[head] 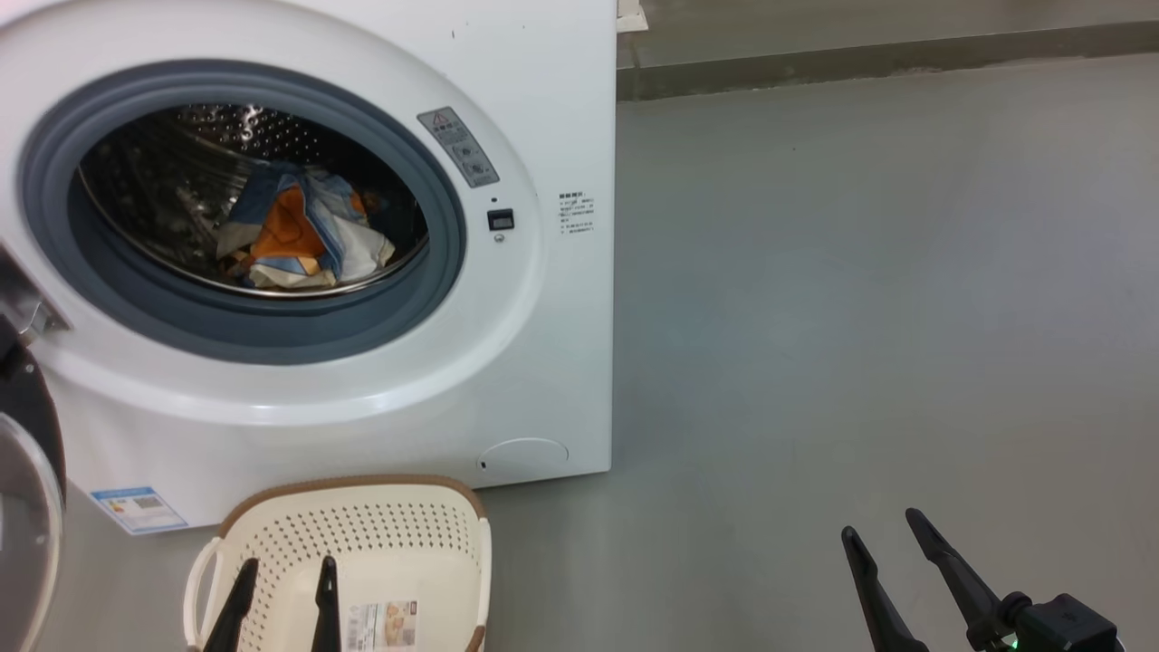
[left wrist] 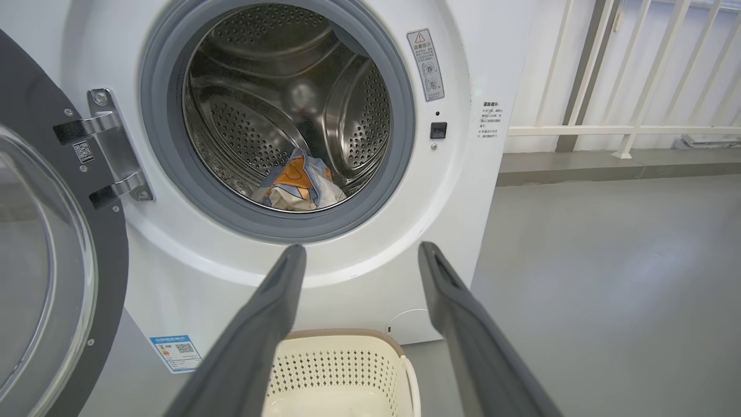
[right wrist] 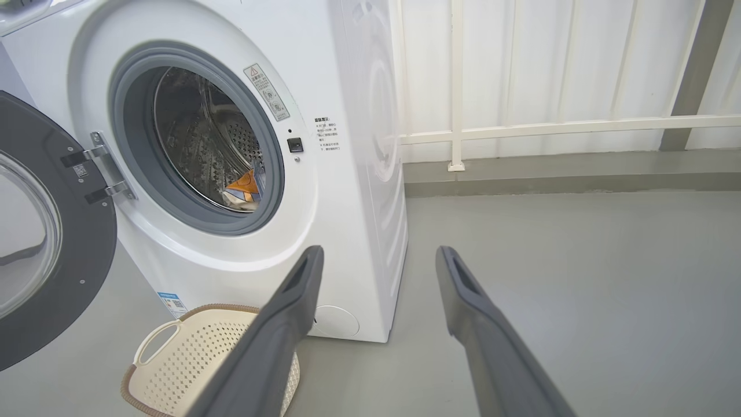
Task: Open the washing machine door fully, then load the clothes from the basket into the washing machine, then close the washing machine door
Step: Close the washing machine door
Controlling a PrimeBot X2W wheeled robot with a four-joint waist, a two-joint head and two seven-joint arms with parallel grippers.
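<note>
The white washing machine (head: 543,109) stands with its door (head: 27,471) swung wide open to the left, black rim and glass bowl also in the left wrist view (left wrist: 52,272) and right wrist view (right wrist: 46,237). The clothes (head: 303,235), a blue, orange and cream bundle, lie inside the steel drum (left wrist: 301,185). The cream basket (head: 380,534) sits on the floor before the machine, with nothing in the part I see. My left gripper (head: 285,570) hangs open over the basket, nothing between its fingers. My right gripper (head: 883,525) is open above bare floor to the right.
Grey floor (head: 860,272) stretches to the right of the machine. A low grey kerb (right wrist: 579,174) and a white railing (right wrist: 550,124) run along the back wall. A round white flap (head: 522,455) sits low on the machine front.
</note>
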